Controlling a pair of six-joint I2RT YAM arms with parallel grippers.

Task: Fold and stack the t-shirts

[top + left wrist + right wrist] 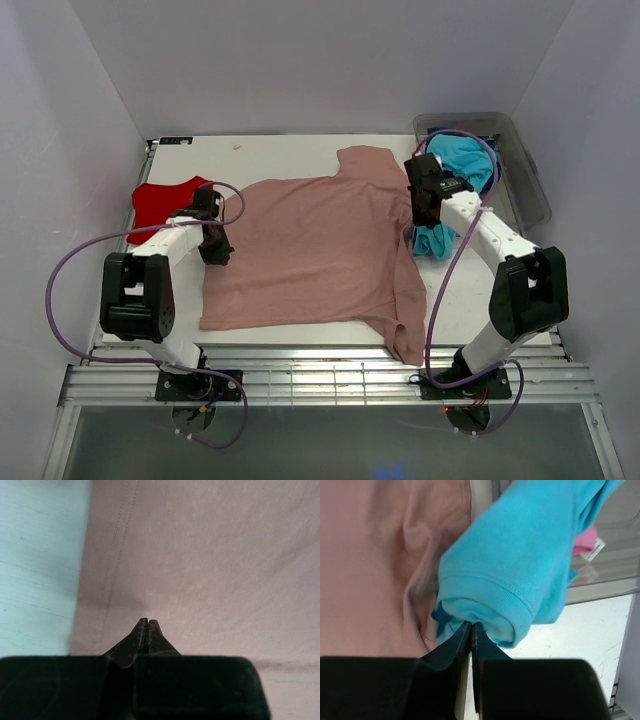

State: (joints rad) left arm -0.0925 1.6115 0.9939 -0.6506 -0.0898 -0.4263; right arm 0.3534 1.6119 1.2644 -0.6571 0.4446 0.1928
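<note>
A large dusty-pink t-shirt (320, 245) lies spread flat on the white table, one sleeve hanging over the front edge. It fills the left wrist view (215, 565) and shows at the left of the right wrist view (375, 565). My left gripper (215, 255) (146, 620) is shut and empty, just above the shirt near its stitched left edge. A turquoise t-shirt (465, 160) (520, 565) hangs out of the bin onto the table. My right gripper (425, 222) (471, 623) is shut, its tips pinching the turquoise sleeve. A red t-shirt (165, 200) lies at the far left.
A clear grey plastic bin (530, 190) stands at the back right with a bright pink t-shirt (587, 537) inside. White walls close in the left, right and back. A metal rail runs along the front edge (320, 380).
</note>
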